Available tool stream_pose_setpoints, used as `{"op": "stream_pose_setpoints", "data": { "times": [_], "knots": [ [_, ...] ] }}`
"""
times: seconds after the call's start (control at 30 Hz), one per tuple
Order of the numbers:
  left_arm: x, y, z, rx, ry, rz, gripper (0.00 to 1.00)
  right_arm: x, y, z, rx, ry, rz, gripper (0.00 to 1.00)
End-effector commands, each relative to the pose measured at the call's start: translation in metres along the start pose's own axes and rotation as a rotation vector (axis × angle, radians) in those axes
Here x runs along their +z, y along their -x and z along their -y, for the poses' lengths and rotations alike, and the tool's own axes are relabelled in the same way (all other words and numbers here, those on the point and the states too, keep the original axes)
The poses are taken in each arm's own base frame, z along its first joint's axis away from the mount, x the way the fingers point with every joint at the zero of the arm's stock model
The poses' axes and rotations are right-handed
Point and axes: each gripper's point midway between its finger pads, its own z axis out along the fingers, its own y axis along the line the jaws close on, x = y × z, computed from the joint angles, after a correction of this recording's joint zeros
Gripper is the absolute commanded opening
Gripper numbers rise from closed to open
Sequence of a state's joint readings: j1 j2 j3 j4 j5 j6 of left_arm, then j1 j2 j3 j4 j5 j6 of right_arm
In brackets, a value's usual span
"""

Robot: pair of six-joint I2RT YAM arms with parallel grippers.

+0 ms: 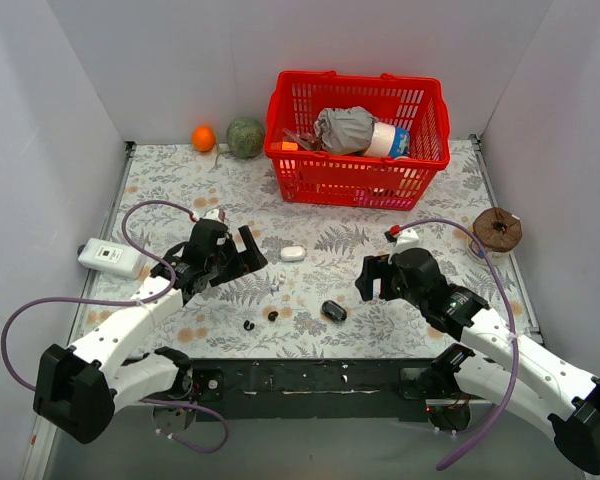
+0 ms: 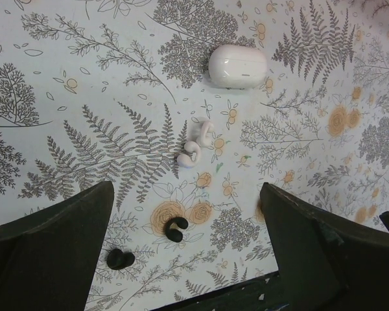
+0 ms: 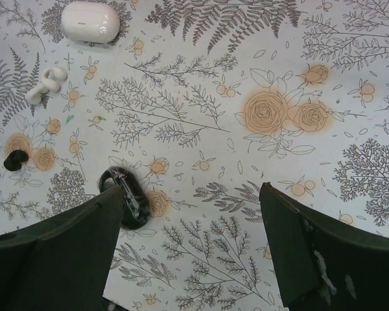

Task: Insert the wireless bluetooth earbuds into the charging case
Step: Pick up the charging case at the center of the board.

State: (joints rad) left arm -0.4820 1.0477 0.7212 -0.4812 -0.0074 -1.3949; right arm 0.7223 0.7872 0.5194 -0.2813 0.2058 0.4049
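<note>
Two tiny black earbuds (image 1: 272, 315) lie near the table's front edge. In the left wrist view one black earbud (image 2: 176, 229) is between my fingers and the other (image 2: 120, 259) is by the left finger. Two white earbuds lie just beyond them, with a closed white case (image 1: 293, 253) (image 2: 238, 67) further back. A black oval case (image 1: 333, 310) (image 3: 125, 196) sits partly behind my right gripper's left finger. My left gripper (image 1: 242, 258) (image 2: 187, 214) is open and empty above the earbuds. My right gripper (image 1: 375, 280) (image 3: 193, 194) is open and empty.
A red basket (image 1: 357, 125) of items stands at the back. An orange (image 1: 203, 138) and a green ball (image 1: 246, 137) lie at the back left. A white device (image 1: 110, 258) lies at the left edge, and a brown round object (image 1: 497, 230) at the right.
</note>
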Motion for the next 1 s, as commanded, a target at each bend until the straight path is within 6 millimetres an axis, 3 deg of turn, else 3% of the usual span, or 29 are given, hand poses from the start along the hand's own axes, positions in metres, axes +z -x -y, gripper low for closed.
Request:
{"op": "stream_pose_setpoints", "data": {
  "times": [0.0, 0.13, 0.23, 0.27, 0.47, 0.57, 0.7, 0.97],
  "knots": [
    [0.002, -0.002, 0.004, 0.013, -0.014, -0.021, 0.98, 0.001, 0.008, -0.007, -0.012, 0.031, 0.029, 0.91],
    [-0.007, -0.016, 0.029, 0.060, -0.167, -0.060, 0.98, 0.001, 0.004, -0.005, -0.015, 0.025, 0.023, 0.91],
    [-0.017, -0.034, 0.060, 0.152, -0.275, -0.080, 0.98, -0.002, 0.008, -0.004, -0.009, 0.018, 0.036, 0.91],
    [-0.022, -0.048, 0.075, 0.203, -0.320, -0.111, 0.98, -0.003, 0.007, -0.004, -0.011, 0.017, 0.030, 0.91],
    [-0.025, -0.099, 0.115, 0.418, -0.360, -0.184, 0.98, -0.020, 0.019, -0.006, -0.001, 0.022, 0.046, 0.91],
    [-0.011, -0.126, 0.121, 0.535, -0.295, -0.194, 0.98, -0.032, 0.030, -0.009, 0.007, 0.037, 0.084, 0.90],
    [0.016, -0.143, 0.120, 0.599, -0.203, -0.223, 0.98, -0.050, 0.043, -0.009, 0.014, 0.039, 0.123, 0.90],
    [0.046, -0.147, 0.111, 0.744, -0.069, -0.242, 0.98, -0.060, 0.038, -0.005, 0.011, 0.040, 0.122, 0.90]
  ]
}}
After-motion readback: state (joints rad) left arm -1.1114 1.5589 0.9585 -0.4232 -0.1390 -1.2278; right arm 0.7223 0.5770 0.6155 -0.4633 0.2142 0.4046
